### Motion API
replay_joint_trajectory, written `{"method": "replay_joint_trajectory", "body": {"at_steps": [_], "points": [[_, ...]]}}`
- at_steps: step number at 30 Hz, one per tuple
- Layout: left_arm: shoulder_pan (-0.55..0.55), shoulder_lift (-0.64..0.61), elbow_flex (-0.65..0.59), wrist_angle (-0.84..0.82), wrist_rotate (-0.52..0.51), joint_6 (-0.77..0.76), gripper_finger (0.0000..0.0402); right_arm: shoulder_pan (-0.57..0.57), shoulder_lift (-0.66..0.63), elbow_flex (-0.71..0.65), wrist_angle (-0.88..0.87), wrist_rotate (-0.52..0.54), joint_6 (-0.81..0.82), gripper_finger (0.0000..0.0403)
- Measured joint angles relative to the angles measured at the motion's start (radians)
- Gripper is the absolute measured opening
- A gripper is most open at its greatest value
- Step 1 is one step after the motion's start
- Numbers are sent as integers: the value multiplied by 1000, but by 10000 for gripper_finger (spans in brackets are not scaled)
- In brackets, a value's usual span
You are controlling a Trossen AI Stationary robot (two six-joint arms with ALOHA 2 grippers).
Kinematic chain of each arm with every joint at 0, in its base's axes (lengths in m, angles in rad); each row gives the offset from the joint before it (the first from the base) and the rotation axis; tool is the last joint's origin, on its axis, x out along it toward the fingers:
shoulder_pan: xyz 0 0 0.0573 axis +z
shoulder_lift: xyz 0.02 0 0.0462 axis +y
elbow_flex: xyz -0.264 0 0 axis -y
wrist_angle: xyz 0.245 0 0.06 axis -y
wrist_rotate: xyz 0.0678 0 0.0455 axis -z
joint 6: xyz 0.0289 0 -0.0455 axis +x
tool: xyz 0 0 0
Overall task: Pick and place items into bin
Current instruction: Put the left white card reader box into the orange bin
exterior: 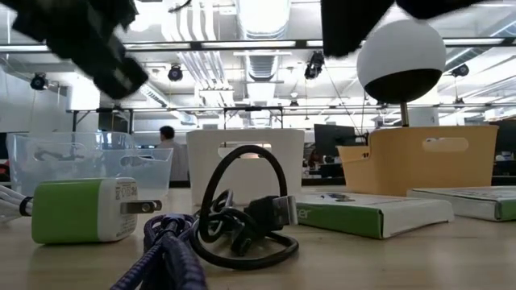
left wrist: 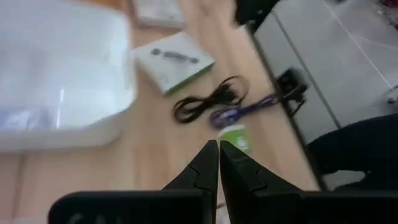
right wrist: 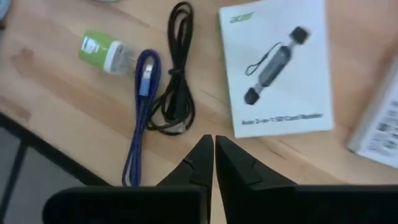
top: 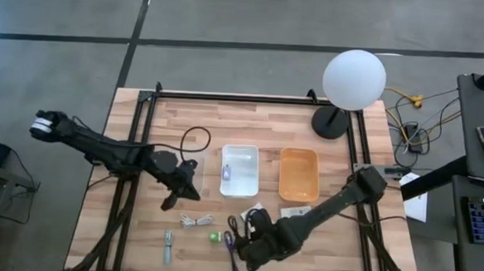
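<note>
The right gripper (right wrist: pixel 213 149), fingers pressed together and holding nothing, is hovering above the coiled black cable (right wrist: pixel 176 74), purple cable (right wrist: pixel 140 112) and green charger plug (right wrist: pixel 102 50) on the counter (top: pixel 302 255). The left gripper (left wrist: pixel 219 158), likewise closed and empty, is hanging beside the white bin (top: pixel 240 170), well apart from those items.

The table (top: pixel 251 123) is pale planked wood, matt. The white bin (top: pixel 240 170) and orange bin (top: pixel 299 174) look smooth plastic; the boxed card reader (right wrist: pixel 278 68) is printed cardboard.

Both arms reach inward, left gripper (left wrist: pixel 219 163) and right gripper (right wrist: pixel 214 158) fingers pressed together.
</note>
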Motion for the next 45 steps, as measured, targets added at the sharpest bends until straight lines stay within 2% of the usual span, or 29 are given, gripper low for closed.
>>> {"method": "replay_joint_trajectory", "body": {"at_steps": [2, 5, 7, 10, 12, 16, 20, 23, 26, 32, 37, 45], "points": [[-59, -9, 71, -67, -74, 4, 0, 1, -76, -130, 130, 6, -42, 8], [-174, -4, 168, -248, -273, -18, 0, 8, -200, -319, 331, 11, -164, 8], [-256, 18, 199, -294, -372, -17, 0, 22, -268, -431, 408, 20, -245, 8], [-352, 84, 219, -251, -431, -18, 0, 39, -353, -572, 434, 32, -267, 8], [-396, 162, 226, -193, -465, -43, 0, 31, -397, -652, 448, -27, -268, 9], [-417, 346, 272, -64, -584, -26, 0, -13, -400, -777, 516, -67, -255, 17], [-359, 528, 364, 51, -592, 35, 0, -47, -396, -851, 684, -66, -267, 20], [-321, 645, 454, 38, -578, 35, 0, -57, -395, -877, 677, -8, -255, 20], [-296, 746, 536, 47, -566, 57, 0, -58, -407, -879, 595, 57, -220, 20], [-269, 910, 647, 38, -552, 90, 0, -53, -386, -858, 596, 86, -292, 20], [-256, 1009, 706, 41, -546, 92, 0, -54, -328, -826, 589, 113, -333, 20], [-224, 1063, 699, 16, -515, 85, 0, -47, -229, -763, 580, 107, -350, 20]]}}
